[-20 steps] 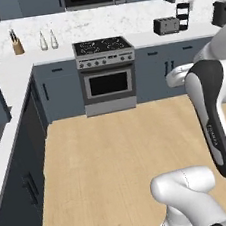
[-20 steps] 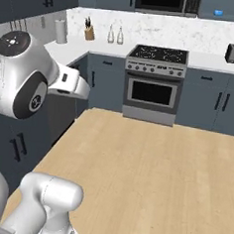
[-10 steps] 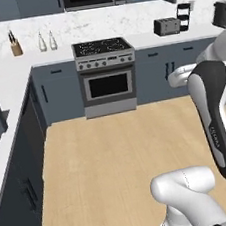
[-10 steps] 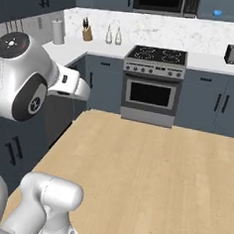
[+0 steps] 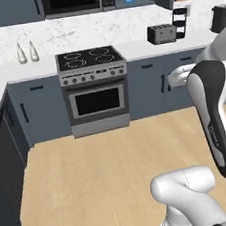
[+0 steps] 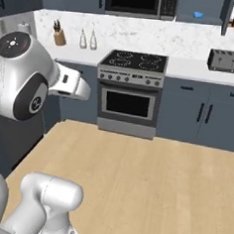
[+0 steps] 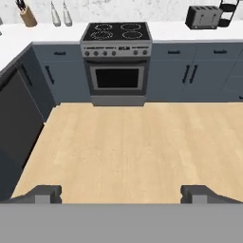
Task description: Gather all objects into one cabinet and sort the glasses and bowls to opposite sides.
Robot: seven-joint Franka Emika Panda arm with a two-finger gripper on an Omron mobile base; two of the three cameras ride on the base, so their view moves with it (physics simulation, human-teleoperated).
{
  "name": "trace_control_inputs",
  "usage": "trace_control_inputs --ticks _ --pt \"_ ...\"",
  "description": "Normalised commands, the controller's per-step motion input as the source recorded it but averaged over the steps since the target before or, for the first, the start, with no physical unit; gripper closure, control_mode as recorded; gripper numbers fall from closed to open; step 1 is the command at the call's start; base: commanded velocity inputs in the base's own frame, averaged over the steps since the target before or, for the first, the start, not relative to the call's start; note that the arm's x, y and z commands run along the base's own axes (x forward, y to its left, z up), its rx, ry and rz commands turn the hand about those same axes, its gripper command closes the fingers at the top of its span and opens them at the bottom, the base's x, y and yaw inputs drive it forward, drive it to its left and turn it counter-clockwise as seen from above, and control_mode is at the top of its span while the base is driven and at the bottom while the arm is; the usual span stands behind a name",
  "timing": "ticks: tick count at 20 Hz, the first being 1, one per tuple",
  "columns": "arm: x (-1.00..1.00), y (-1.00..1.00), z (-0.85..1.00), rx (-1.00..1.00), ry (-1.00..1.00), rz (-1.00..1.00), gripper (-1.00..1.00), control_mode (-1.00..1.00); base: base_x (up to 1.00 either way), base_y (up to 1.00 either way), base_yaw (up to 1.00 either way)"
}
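Left base view: a small bright-blue bowl (image 5: 129,0) sits in the open cabinet right of the microwave (image 5: 91,63). Right base view: the same bowl (image 6: 197,15) stands high at the back wall. Hand view: the gripper (image 7: 121,192) hangs wide open and empty over the wooden floor (image 7: 128,142).

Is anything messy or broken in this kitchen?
No, nothing stands out. The steel stove with its black oven window sits straight between the slate-blue cabinets, the wooden knife block and grey toaster stand upright on the white counter, and the pale wooden floor shows no spills.
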Motion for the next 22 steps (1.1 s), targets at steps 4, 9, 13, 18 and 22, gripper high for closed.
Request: trace_control_inputs --ticks 4,9,13,18,22 --pt "0.0 0.0 0.0 0.0 0.0 0.0 -1.0 1.0 1.0 -0.45 -0.1" --pt "0.0 0.0 0.0 0.0 0.0 0.0 -1.0 1.0 1.0 -0.6 -0.04" --pt "0.0 0.0 0.0 0.0 0.0 0.0 -1.0 1.0 1.0 -0.66 0.0" --pt "0.0 0.0 0.0 0.0 0.0 0.0 -1.0 1.0 1.0 -0.67 0.0" --pt "0.0 0.0 0.0 0.0 0.0 0.0 -1.0 1.0 1.0 -0.09 0.0"
